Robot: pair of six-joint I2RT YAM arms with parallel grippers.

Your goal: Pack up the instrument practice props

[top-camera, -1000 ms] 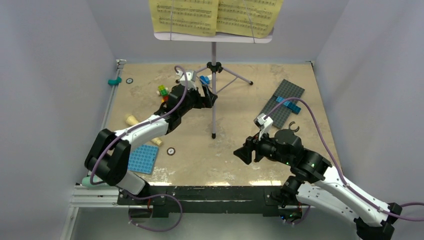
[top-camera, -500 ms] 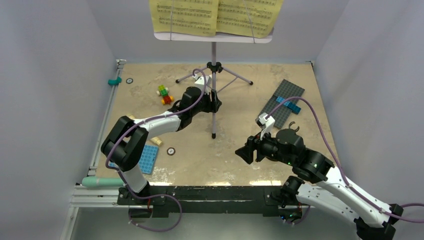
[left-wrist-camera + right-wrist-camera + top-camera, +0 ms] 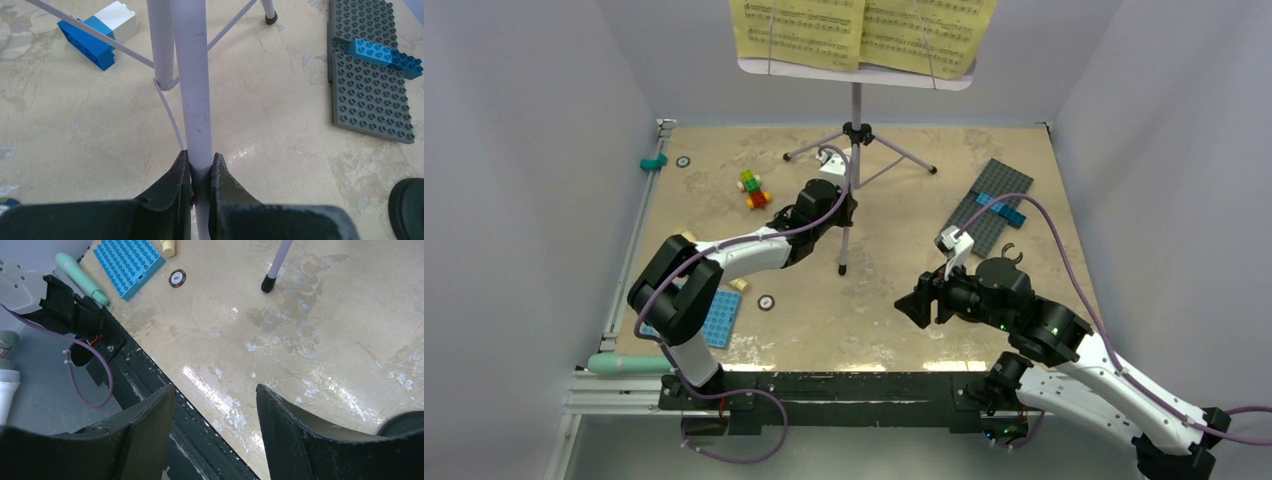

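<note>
Since 1 second ago, left end effector [image 3: 200, 163] has clenched on the near leg of the tripod music stand [image 3: 856, 108], mid-counter [image 3: 904, 225] (right end effector [image 3: 215, 405] released); top-heavy, it could topple, spilling yellow pages [image 3: 864, 30].

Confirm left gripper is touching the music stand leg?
Touching. Left wrist view: left gripper clamps the music stand leg, both fingers against it, no gap.

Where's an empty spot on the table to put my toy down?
The biggest bare patch lies between the near leg of the music stand and the grey baseplate, running forward to the right gripper. The left side is crowded: coloured bricks, blue baseplate, left gripper.
</note>
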